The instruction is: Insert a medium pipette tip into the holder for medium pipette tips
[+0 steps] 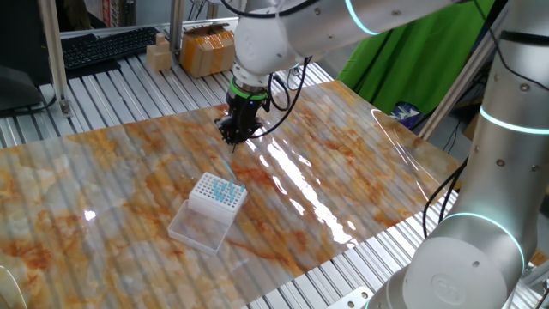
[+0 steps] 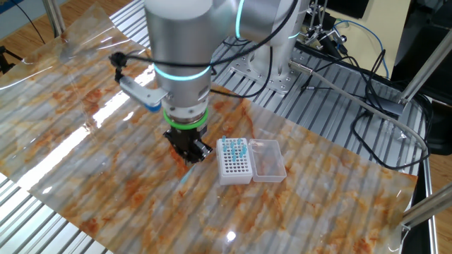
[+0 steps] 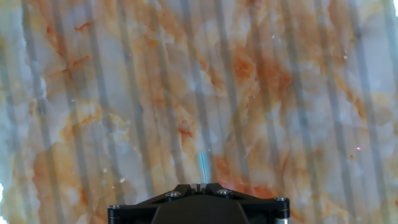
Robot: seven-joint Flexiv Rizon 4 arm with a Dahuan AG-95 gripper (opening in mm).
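Note:
My gripper (image 1: 234, 137) hangs above the marbled table sheet, up and to the right of the holder in this view. Its jaws are shut on a pale-blue medium pipette tip (image 3: 203, 165), which points down from between the fingers (image 3: 203, 184). The holder (image 1: 213, 197) is a small white rack with a grid of holes. Several blue tips (image 1: 228, 190) stand in its far corner. A clear shallow tray (image 1: 197, 228) is attached to it. In the other fixed view the gripper (image 2: 189, 154) is just left of the rack (image 2: 234, 164) and apart from it. The holder is out of the hand view.
The orange-and-white marbled sheet (image 1: 343, 172) covers a slatted metal table. Cardboard boxes (image 1: 204, 47) and a keyboard (image 1: 103, 47) lie at the back. Cables (image 2: 353, 92) and my own robot base (image 1: 467, 257) are on the table.

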